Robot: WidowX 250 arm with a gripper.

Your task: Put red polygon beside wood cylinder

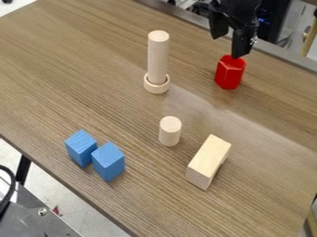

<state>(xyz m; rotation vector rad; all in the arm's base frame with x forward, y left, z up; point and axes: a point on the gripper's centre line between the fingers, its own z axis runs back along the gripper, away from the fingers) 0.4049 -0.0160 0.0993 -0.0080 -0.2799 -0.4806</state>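
The gripper (228, 47) is at the upper right of the frame, hanging down over the far side of the bench (62, 69). Its jaws stand well apart, one tip higher and to the left, the other lower and to the right, with nothing held between them.

The red polygon (230, 74) stands upright on the bench at the upper right, directly below the lower tip in the picture. The tip meets its top edge in the picture; whether they touch, I cannot tell.

Left of the red polygon, and apart from it, the tall cylinder (158, 58) stands upright in the upper middle, its foot set in a pale ring (156, 88). The short cylinder (169, 132) stands upright near the centre of the frame, below the ring and apart from it. Both cylinders are pale wood, and the red polygon is beside neither.

To the lower right of the short cylinder, a long pale block (209, 161) lies slanted, its upper end leaning toward the right of the frame. At the lower left are two blue blocks, the left one (80, 148) a little higher in the frame than the right one (108, 162), close side by side. At the left edge, low down, a black cable (11, 187) curves beyond the bench.
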